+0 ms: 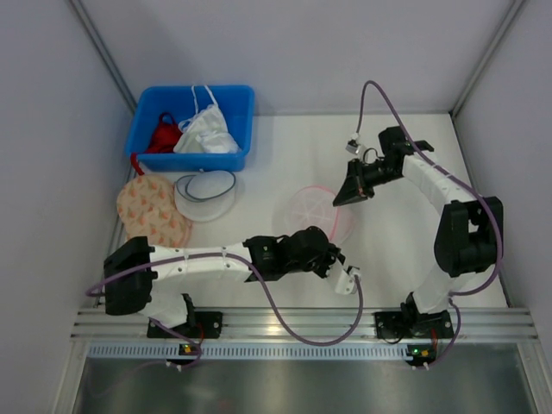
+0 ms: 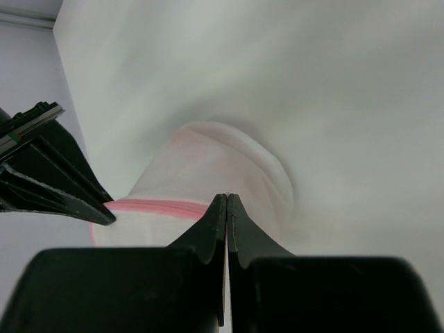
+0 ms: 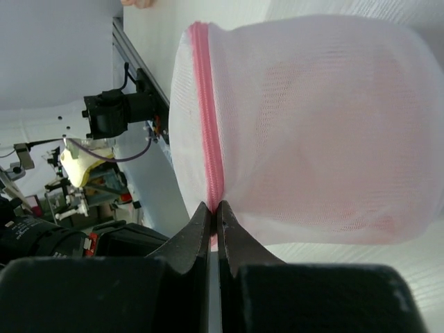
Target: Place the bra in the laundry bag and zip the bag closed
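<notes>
The desk (image 1: 302,147) is bare and passable along its far centre, and between the mesh disc and the bag. The left rear is blocked by a blue bin (image 1: 185,161). A beige patterned pouch (image 1: 151,211) and a dark-rimmed mesh disc (image 1: 205,197) lie side by side just in front of it. The middle is taken by the laundry bag (image 1: 315,211), pinched at its pink zip by the closed jaws of the right gripper (image 3: 215,208). The left arm (image 1: 207,263) bars the near edge and the right arm (image 1: 448,198) bars the right side.

One camera looks down from behind; both wrist cameras face the laundry bag (image 3: 312,132) closely
</notes>
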{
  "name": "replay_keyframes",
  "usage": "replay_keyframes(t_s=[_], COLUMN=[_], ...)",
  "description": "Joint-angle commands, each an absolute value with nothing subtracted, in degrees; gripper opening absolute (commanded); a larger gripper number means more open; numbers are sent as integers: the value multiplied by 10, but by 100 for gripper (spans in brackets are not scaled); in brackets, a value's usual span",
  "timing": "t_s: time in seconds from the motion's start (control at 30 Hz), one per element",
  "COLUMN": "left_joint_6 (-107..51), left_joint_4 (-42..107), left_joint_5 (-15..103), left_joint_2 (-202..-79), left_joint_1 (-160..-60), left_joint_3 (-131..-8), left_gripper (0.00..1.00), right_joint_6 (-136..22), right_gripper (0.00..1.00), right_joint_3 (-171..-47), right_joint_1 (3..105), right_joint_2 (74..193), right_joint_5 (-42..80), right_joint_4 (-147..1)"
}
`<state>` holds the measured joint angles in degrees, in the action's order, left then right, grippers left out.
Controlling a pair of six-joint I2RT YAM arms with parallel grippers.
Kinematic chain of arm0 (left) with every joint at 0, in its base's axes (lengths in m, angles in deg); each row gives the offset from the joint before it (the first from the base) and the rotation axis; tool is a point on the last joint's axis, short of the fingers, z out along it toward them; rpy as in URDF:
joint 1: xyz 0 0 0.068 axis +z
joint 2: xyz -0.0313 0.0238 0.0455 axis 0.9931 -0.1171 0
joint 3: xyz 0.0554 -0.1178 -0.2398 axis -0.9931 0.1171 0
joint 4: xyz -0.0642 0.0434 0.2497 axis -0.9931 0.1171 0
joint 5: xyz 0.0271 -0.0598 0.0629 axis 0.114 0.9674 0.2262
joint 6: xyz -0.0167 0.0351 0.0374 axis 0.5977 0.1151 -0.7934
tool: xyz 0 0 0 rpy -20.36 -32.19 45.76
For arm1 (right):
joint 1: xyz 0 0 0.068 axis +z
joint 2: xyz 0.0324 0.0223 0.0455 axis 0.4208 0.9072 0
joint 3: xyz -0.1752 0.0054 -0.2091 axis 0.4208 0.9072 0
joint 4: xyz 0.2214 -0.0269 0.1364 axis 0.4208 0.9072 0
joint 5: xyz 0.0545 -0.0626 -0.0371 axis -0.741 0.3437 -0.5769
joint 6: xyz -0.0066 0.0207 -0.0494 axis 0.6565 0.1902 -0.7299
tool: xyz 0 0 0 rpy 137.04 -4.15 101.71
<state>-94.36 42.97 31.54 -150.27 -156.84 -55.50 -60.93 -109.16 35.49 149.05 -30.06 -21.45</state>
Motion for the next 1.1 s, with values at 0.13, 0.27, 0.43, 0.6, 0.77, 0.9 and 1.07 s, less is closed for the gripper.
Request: replay_keyframes(t_s=[0.13, 0.27, 0.43, 0.6, 0.77, 0.9, 1.07], left_joint_6=[-870, -853, -828, -819, -829, -831, -831], left_joint_4=[474, 473, 473, 472, 465, 464, 464], left_joint_5=[352, 324, 317, 313, 314, 319, 332], left_joint_2=[-1464, -1475, -1511, -1540, -1567, -1586, -1593], left_joint_1=[-1610, -1611, -1596, -1582, -1551, -1531, -1522], left_joint_3=[-531, -549, -592, -639, -683, -712, -722], left_gripper=[0, 0, 0, 0, 0, 0, 0], right_joint_6=[-618, -622, -657, -711, -710, -702, -684], right_gripper=[0, 13, 53, 60, 61, 59, 55], right_joint_3=[-1169, -1190, -1191, -1177, -1096, -1055, -1050], right_joint_1=[346, 347, 336, 323, 323, 325, 330], right_joint_2=[1532, 1548, 1513, 1480, 1441, 1447, 1465], right_joint_5=[-303, -315, -301, -284, -286, -321, -356], right_joint_4=[-222, -199, -157, -84, -91, -110, -130])
